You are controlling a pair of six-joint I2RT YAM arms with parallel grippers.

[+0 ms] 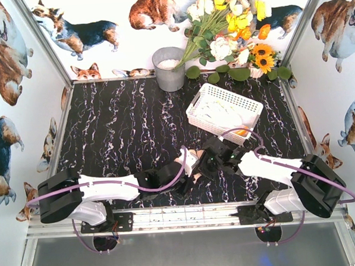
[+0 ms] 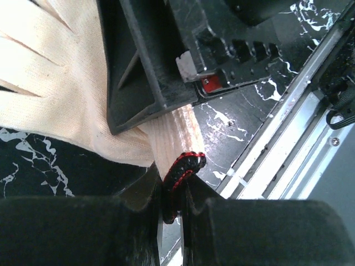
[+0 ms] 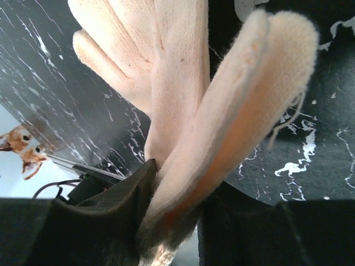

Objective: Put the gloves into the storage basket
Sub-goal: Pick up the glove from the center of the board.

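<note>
The left gripper is shut tight on the red-and-black-trimmed cuff of a cream knit glove, which lies near the front edge of the black marbled table, between the two arms. Just right of it, the right gripper is still part open around glove fabric. Its wrist view shows the knit fingers fanning out past its jaws, with a faint orange tint on the inner fold. The left wrist view shows the right claw pressed over the same glove, so both seem to be at one piece, though whether a second glove is folded in I cannot tell. Far and to the right stands the white storage basket, with pale gloves already lying inside. The grey bucket and the flowers sit along the far wall. To do this step well, I judge the left claw should let go first, so the glove is not stretched between the arms. The right arm, being nearer the basket, should then lift until the dangling fingers clear the lattice rim and release over the middle. No brand, label or writing can be read anywhere.
</note>
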